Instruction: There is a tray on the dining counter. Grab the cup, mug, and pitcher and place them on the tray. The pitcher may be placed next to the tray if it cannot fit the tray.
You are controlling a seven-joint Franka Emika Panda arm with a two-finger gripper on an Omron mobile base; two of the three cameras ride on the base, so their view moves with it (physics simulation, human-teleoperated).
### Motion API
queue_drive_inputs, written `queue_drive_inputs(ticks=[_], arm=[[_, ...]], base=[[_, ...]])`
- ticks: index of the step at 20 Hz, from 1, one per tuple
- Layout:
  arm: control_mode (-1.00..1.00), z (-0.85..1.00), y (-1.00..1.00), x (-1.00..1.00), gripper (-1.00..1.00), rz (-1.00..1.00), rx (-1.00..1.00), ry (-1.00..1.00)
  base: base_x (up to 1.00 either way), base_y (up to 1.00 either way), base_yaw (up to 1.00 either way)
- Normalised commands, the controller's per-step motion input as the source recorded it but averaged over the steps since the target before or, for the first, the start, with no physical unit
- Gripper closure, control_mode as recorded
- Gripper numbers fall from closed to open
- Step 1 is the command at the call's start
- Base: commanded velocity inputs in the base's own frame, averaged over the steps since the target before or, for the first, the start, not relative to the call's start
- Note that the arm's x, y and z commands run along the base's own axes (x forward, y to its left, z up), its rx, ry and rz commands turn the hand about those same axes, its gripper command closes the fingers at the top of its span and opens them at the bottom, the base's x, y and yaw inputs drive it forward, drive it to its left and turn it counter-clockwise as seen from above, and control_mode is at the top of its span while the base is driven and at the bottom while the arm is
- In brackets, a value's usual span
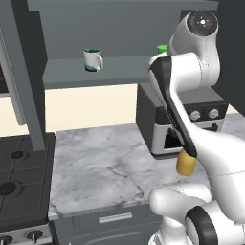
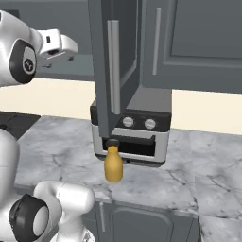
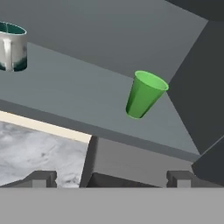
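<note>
The green cup (image 3: 144, 94) stands upright on the grey shelf (image 3: 78, 92) of an open wall cabinet, ahead of my gripper (image 3: 110, 179) and a little right of its centre line. The jaws are spread wide and hold nothing. Its green rim (image 1: 162, 48) peeks out behind my arm. The white mug (image 1: 93, 60) with a teal inside stands further left on the same shelf (image 1: 119, 67), and it also sits at the left edge (image 3: 12, 46) of the hand view. Down on the marble worktop, the yellow pitcher (image 2: 113, 164) stands in front of the toaster oven. The tray and the dining counter are out of view.
A toaster oven (image 2: 134, 137) sits under the cabinet on the marble worktop (image 1: 100, 167). The open cabinet door (image 2: 113, 71) hangs just right of my hand, and another door edge (image 1: 24, 72) stands at the left. A stove (image 1: 19, 177) borders the worktop on the left.
</note>
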Motion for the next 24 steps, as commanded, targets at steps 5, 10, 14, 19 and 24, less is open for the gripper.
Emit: queue_drive_inputs(ticks=[5,10,14,19,24], arm=[[-1.00,0.21,-0.01,0.23,-1.00,0.00,-0.11,-0.03],[-1.00,0.05,-0.07,0.26,-1.00,0.00,0.00,0.00],[-1.00,0.00,-0.09,0.18,-1.00,0.00,0.00,0.00],[-1.00,0.00,-0.07,0.18,-1.00,0.00,0.00,0.00],[-1.00,-0.01,-0.03,0.31,-1.00,0.00,-0.01,0.00]], base=[[0.00,0.00,0.00],[0.00,0.00,0.00],[0.00,0.00,0.00],[0.00,0.00,0.00],[0.00,0.00,0.00]])
